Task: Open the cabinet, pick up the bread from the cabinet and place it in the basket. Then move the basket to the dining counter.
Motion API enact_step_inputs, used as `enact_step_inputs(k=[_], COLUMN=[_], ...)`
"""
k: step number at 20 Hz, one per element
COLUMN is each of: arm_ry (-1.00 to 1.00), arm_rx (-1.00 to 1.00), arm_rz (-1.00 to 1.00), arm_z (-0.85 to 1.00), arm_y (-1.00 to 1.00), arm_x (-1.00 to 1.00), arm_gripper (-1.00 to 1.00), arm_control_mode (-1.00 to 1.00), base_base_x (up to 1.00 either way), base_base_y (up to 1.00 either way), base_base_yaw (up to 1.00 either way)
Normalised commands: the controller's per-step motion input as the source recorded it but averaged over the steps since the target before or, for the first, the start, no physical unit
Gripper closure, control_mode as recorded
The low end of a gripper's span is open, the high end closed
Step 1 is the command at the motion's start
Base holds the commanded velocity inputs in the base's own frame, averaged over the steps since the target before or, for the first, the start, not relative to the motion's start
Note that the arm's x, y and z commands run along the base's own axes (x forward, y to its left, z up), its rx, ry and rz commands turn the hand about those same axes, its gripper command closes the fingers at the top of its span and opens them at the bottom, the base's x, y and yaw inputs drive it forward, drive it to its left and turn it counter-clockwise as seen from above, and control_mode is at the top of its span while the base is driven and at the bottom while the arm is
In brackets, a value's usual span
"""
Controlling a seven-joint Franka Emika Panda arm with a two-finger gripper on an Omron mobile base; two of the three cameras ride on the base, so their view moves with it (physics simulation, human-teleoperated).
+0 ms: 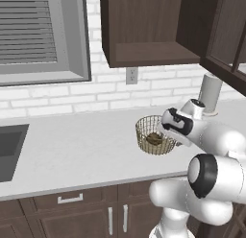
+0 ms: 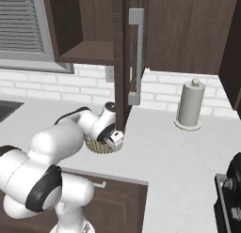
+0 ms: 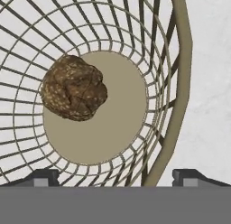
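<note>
Two wide-open, empty fingers (image 3: 45,177) of our gripper (image 3: 115,178) straddle the basket (image 3: 180,83) rim at lower right; bread (image 3: 74,87) lies inside, upper left, so we should close squarely on the rim.

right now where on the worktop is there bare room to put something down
Free: the wide stretch of worktop between the sink and the basket, and the stretch in front of the paper towel roll. Crowded: around the basket, where the bread lies inside and the open gripper straddles its rim.
</note>
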Motion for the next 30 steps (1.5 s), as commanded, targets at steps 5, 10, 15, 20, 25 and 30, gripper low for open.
enact_step_inputs(k=[5, 10, 15, 20, 25, 30], arm_ry=[0.09, 0.02, -0.12, -0.37, -0.25, -0.10], arm_rx=[0.00, 0.00, 0.00, 0.00, -0.09, -0.22], arm_rz=[0.00, 0.00, 0.00, 0.01, 0.05, 0.01], arm_z=[-0.54, -0.38, 0.03, 0.69, 1.00, 0.85], arm_y=[0.26, 0.38, 0.02, 0.11, 0.22, 0.28], arm_x=[0.09, 0.00, -0.34, -0.64, -0.79, -0.79], arm_gripper=[1.00, 1.00, 1.00, 1.00, 1.00, 1.00], arm_control_mode=[-1.00, -1.00, -1.00, -1.00, -1.00, -1.00], base_base_x=[0.00, 0.00, 0.00, 0.00, 0.00, 0.00], base_base_y=[0.00, 0.00, 0.00, 0.00, 0.00, 0.00], base_base_yaw=[0.00, 0.00, 0.00, 0.00, 0.00, 0.00])
